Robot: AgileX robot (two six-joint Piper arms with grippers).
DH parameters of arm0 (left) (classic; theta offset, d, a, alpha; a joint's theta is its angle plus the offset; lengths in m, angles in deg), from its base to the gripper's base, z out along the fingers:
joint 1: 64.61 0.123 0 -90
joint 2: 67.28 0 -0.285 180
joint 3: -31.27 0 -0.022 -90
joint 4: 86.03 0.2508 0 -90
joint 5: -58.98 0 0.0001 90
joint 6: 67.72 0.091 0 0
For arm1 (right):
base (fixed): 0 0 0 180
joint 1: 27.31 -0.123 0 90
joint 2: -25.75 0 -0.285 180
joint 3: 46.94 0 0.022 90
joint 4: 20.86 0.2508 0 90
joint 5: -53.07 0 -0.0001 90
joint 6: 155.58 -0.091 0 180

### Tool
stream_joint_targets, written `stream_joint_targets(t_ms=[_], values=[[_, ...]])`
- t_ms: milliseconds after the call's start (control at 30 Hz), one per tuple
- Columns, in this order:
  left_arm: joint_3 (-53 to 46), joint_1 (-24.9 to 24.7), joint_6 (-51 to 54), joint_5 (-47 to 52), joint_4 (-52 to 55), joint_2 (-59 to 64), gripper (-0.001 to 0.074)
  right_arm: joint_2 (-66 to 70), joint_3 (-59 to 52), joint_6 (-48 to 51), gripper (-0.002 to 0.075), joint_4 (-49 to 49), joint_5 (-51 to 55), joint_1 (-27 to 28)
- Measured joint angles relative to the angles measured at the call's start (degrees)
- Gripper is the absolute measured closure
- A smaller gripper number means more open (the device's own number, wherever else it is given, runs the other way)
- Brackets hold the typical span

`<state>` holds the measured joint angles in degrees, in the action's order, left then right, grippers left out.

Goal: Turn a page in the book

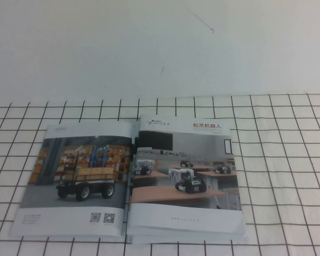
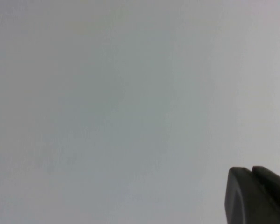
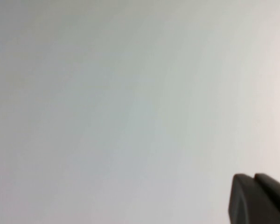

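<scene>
White gridded cloth, near edge: book lying open and flat, classroom-desk page on the right half, ready for turning. Beyond, bare wall. Left gripper and right gripper moving, facing blankness (opening cannot be told).

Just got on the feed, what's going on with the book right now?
Nothing is handling it yet. The book lies open and flat on the checkered cloth, with the page showing desk robots on the robot's right and the warehouse cart photo on its left. Neither arm appears in the high view. The left gripper and right gripper show only as a dark corner against a blank pale surface, away from the book.
</scene>
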<state>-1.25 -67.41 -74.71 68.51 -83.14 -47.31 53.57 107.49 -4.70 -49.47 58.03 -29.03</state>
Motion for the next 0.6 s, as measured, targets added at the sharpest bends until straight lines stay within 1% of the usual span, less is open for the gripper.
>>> stream_joint_targets(t_ms=[167, 233, 300, 400, 467, 533, 600], values=[[0.6, 0.0, 0.4, 15.6, -0.1, 7.9, 0.0738, 7.7, 0.1, 0.7, 0.0728, -0.4, 17.9, 0.0], [0.6, 0.0, -1.8, 21.8, -2.9, 10.2, 0.0738, 10.4, 0.1, 2.3, 0.0728, -0.4, 24.4, 0.0], [0.6, 0.0, -4.4, 26.8, -6.7, 11.9, 0.0738, 12.3, -0.2, 3.3, 0.0728, -0.4, 27.9, 0.0], [0.6, 0.0, -6.3, 33.1, -10.9, 13.1, 0.0738, 13.7, -1.0, 3.2, 0.0728, 0.0, 28.6, 0.0], [0.6, 0.0, -6.7, 34.7, -11.9, 13.3, 0.0738, 14.2, -1.6, 2.3, 0.0728, 1.5, 27.1, 0.0], [0.6, 0.0, -7.2, 35.1, -12.3, 13.3, 0.0738, 14.7, -2.6, 1.8, 0.0728, 4.8, 25.1, 0.0], [0.6, 0.0, -7.4, 35.2, -12.9, 13.3, 0.0738, 15.1, -3.6, 1.7, 0.0728, 10.2, 23.3, 0.0]])
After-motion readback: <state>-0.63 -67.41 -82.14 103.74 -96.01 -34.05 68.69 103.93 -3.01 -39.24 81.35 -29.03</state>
